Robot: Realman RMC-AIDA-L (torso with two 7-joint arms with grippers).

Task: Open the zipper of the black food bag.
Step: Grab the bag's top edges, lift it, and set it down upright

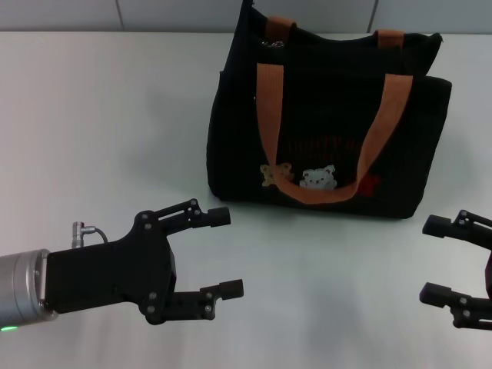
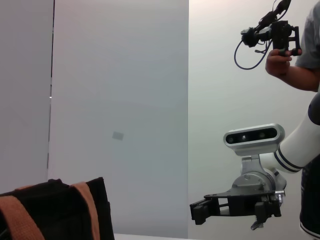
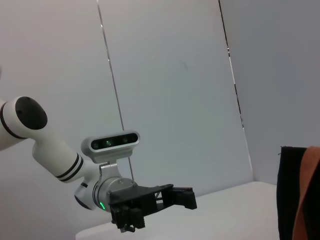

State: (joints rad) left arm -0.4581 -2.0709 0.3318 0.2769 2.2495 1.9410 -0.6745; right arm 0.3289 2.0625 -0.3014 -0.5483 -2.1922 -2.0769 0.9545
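The black food bag point(image 1: 327, 123) stands upright on the white tabletop point(image 1: 100, 131), toward the far side and right of centre, its printed front facing the robot and one orange-brown handle point(image 1: 323, 131) hanging down that face. The zipper point(image 1: 270, 42) runs along the top edge; a small metallic glint at the far left corner is probably the pull tab, though it is too small to confirm. The left claw point(image 1: 223, 254) hovers near and to the left of the bag, well apart from it, jaws wide open and holding nothing. The right claw point(image 1: 438, 257) sits at the near right edge, likewise open and empty, clear of the bag. Assessment: the task is at the approach stage, and the zipper appears shut with nothing grasped. The next move calls for one claw to steady the bag while the other rises to the top edge and pinches the tab precisely.
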